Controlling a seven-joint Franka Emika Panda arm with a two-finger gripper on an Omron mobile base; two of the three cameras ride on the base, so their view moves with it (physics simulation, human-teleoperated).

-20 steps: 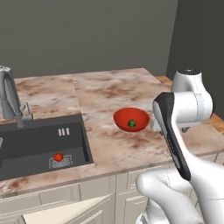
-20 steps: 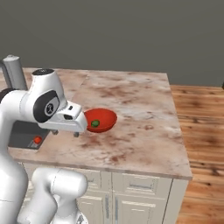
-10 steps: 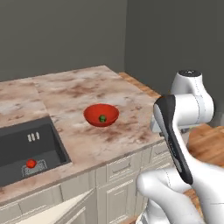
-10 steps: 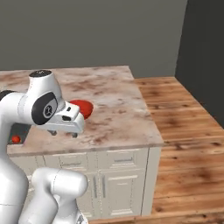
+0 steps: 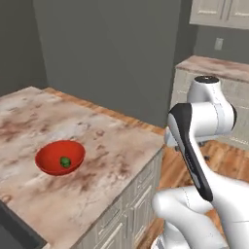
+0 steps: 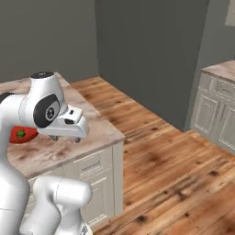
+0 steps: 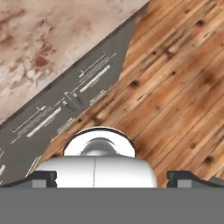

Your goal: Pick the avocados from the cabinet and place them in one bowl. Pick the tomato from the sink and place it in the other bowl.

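Right now my left base view has the red bowl (image 5: 60, 157) sitting on the marble counter (image 5: 112, 160) at about nine o'clock in the picture, with one dark green avocado (image 5: 64, 161) lying inside it, a little toward three o'clock of the bowl's middle; in the right base view I catch a sliver of that bowl (image 6: 25, 134) at nine o'clock, partly behind my arm, the avocado (image 6: 20, 134) showing as a green dot in it; wooden floor (image 6: 160, 160) runs from the counter's edge toward a second run of pale cabinets (image 6: 215, 114) at three o'clock; my hand view looks down past the counter edge onto the drawer fronts (image 7: 74, 100) and floorboards; the finger tips are plainly visible at its bottom corners, wide apart, so the jaws stand open.
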